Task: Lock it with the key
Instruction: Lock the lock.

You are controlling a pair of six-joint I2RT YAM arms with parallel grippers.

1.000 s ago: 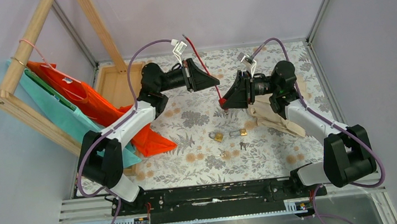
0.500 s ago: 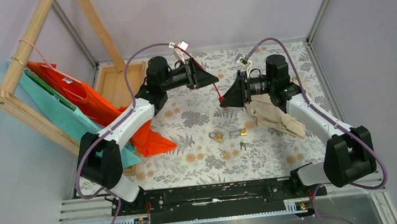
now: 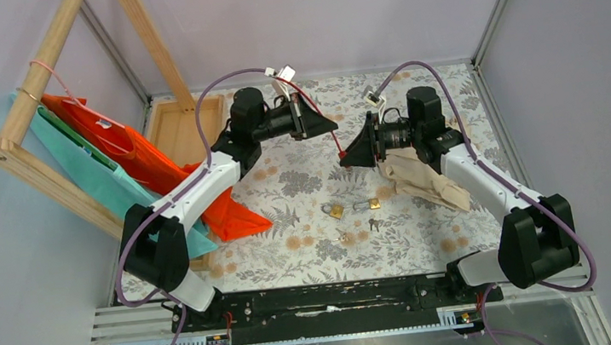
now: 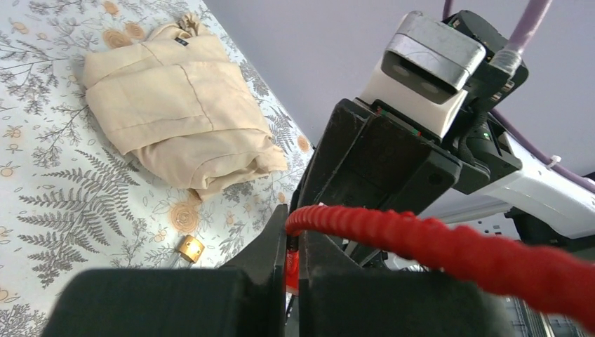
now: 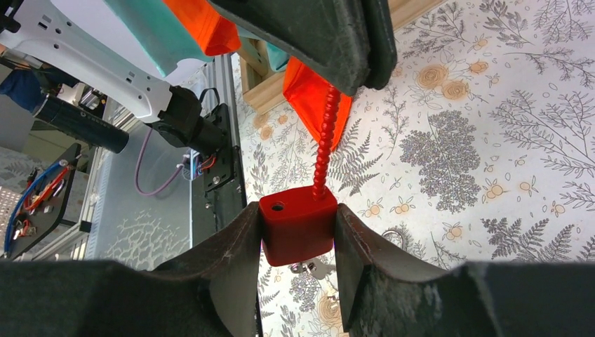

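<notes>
My right gripper [image 5: 298,242] is shut on the small red padlock body [image 5: 297,225], held above the table [image 3: 342,157]. One shackle hole on its top is empty. A key hangs under the body [image 5: 309,265]. The thin red cable shackle [image 5: 324,144] runs from the body up into my left gripper [image 4: 293,242], which is shut on the cable [image 4: 421,235]. In the top view the cable [image 3: 321,122] spans between the left gripper [image 3: 327,124] and the right gripper [image 3: 347,159], with its free end sticking up by the left wrist.
Two small brass padlocks [image 3: 336,211] [image 3: 373,204] and loose keys [image 3: 373,224] lie on the floral table below the grippers. A beige folded cloth [image 3: 419,179] lies under the right arm. Orange and teal bags [image 3: 125,157] hang on a wooden rack at left, beside a wooden tray [image 3: 175,128].
Both arms have shifted: both grippers moved a little down. The red lock stays stretched between them.
</notes>
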